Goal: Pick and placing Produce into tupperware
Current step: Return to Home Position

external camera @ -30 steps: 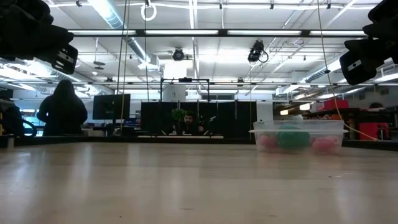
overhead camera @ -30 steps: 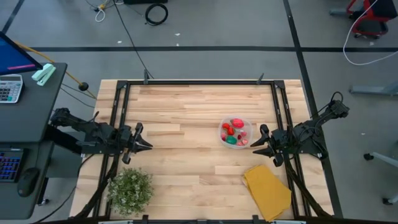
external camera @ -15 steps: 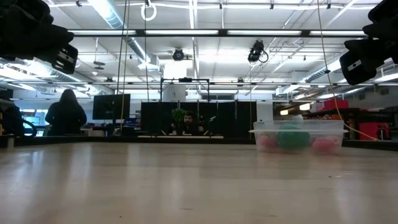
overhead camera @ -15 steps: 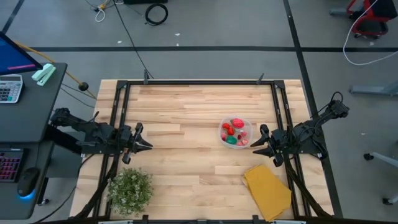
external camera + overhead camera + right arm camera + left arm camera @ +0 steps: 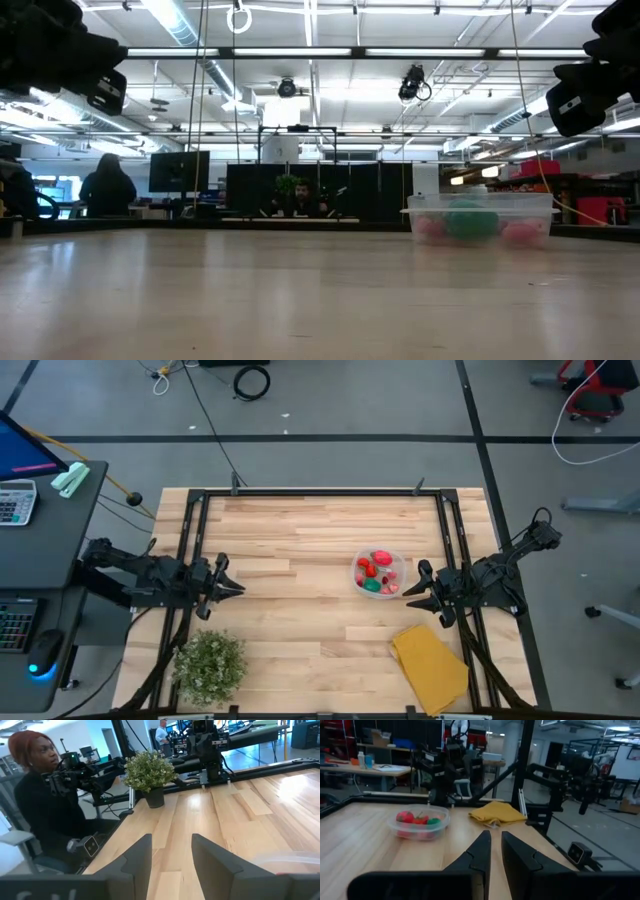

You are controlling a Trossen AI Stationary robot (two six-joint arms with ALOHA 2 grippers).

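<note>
Hanging at opposite counter edges, produce in container

Left jaws: over the left edge of the counter (image 5: 300, 530), narrow, only a thin slit between them, nothing held. Right jaws: over the right edge, a wider gap, empty.

Container (image 5: 356, 574) sits on the counter just ahead of the right jaws, not touching, and well apart from the left jaws, straight across the boards. Produce (image 5: 381, 560) lies inside it: mostly red, one green piece.

Yellow cloth (image 5: 430, 668) lies near the right jaws, off to one side. Potted plant (image 5: 210, 663) stands near the left jaws, off to one side. A person (image 5: 45, 815) sits beyond the left arm.
</note>
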